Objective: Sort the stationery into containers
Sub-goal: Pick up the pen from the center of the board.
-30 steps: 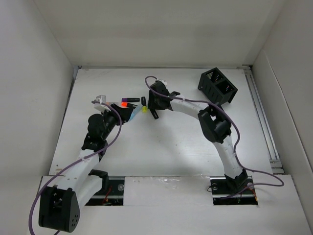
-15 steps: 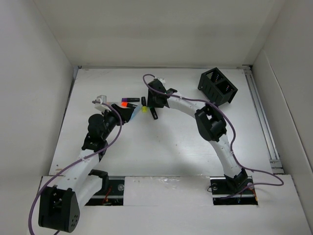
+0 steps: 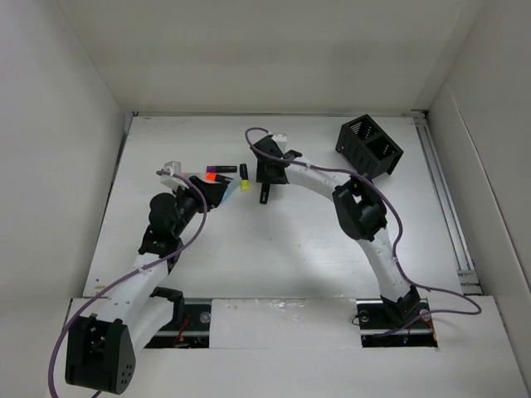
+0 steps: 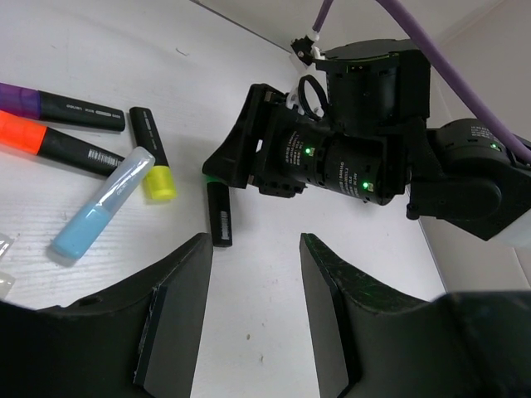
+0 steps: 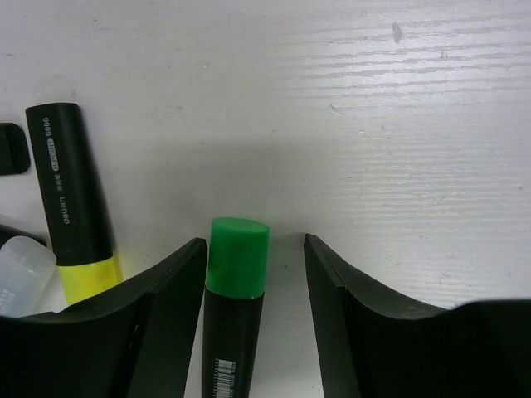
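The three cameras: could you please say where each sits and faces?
Top: above and behind, looking down at table and box; left arm and right arm show.
Left wrist: low, facing the markers and right arm; left claw shows.
Right wrist: close over the green marker, inside the right claw.
Both wrist views share the yellow highlighter.

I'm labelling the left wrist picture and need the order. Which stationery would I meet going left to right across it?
Light blue marker with a clear cap → yellow-capped black highlighter → short black marker with a barcode label. The purple-capped black marker and orange-capped black marker span the same far-left stretch, so both are omitted.
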Action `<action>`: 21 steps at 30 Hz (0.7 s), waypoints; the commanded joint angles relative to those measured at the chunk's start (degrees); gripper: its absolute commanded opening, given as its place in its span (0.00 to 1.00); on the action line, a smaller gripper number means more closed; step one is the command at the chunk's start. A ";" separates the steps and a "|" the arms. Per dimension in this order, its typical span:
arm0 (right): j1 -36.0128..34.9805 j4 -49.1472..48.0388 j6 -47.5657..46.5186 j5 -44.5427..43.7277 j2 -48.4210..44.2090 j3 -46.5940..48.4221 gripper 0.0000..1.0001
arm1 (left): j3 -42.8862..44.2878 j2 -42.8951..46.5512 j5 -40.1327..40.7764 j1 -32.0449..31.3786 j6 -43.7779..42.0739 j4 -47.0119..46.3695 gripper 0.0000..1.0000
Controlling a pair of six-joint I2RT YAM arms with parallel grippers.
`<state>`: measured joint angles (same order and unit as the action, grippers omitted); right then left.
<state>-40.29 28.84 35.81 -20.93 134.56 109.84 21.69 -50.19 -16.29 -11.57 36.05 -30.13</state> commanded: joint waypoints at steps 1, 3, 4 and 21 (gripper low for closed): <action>-0.14 4.99 0.13 -2.54 -0.98 0.70 0.57 | 2.65 1.15 -0.24 -0.29 0.07 -1.60 0.43; -0.14 6.66 -0.47 -2.54 0.43 3.09 0.58 | 2.65 1.15 -0.23 -0.29 0.07 -1.60 0.43; -0.14 7.71 -0.48 -2.54 1.05 4.49 0.58 | 2.65 1.15 -0.84 -0.29 0.07 -1.60 0.43; 4.59 -4.47 2.51 2.81 -10.44 -4.63 0.05 | 2.65 0.10 -1.90 -0.29 0.69 -1.60 0.43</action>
<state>-38.89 30.59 36.47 -20.21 131.87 106.91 21.69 -50.19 -16.62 -11.57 36.38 -30.13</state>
